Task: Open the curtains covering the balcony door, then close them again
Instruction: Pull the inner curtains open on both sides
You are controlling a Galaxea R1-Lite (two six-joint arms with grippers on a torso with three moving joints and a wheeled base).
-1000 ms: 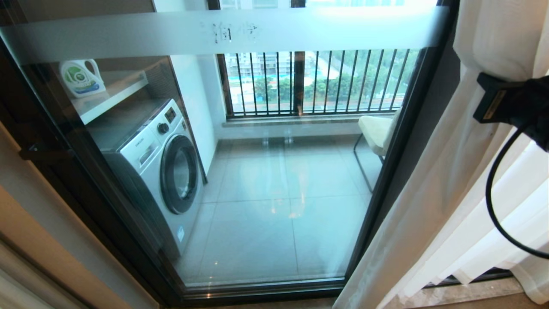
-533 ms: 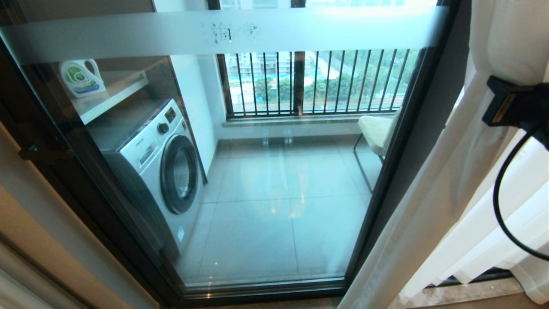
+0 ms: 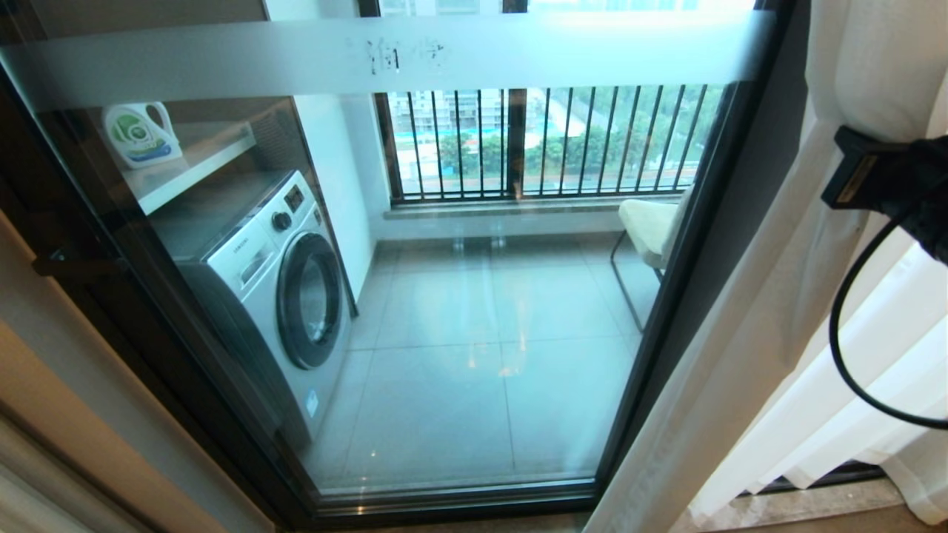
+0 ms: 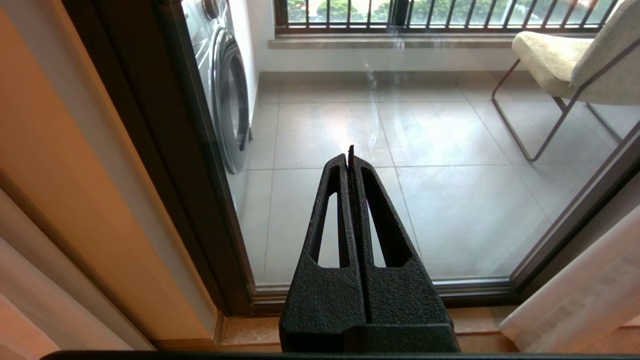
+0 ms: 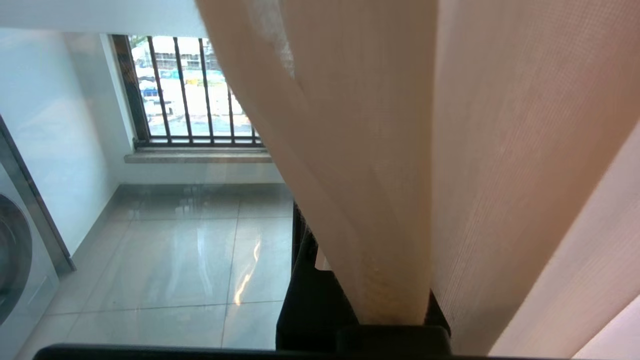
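Observation:
The balcony door [image 3: 474,355] stands uncovered across most of the head view, with its frosted band [image 3: 222,63] near the top. The sheer white curtains [image 3: 748,355] hang bunched at the right, past the dark door frame. My right wrist [image 3: 870,178] is pressed into their folds, and the fabric hides the gripper there. In the right wrist view a curtain fold [image 5: 380,200] narrows down between the jaws, which are shut on it; one dark finger [image 5: 302,285] shows beside it. My left gripper [image 4: 350,152] is shut and empty, parked low and pointing at the door glass.
Behind the glass are a washing machine [image 3: 289,289], a detergent bottle [image 3: 141,133] on a shelf, a chair [image 3: 652,226] and the black-barred railing window [image 3: 548,141]. An opaque beige drape [image 3: 52,400] hangs at the left. A stone threshold [image 3: 800,503] runs under the curtains.
The curtain's upper edge has shifted a little to the right, baring more of the dark door frame. My right wrist swayed slightly right and back. The left arm has not moved.

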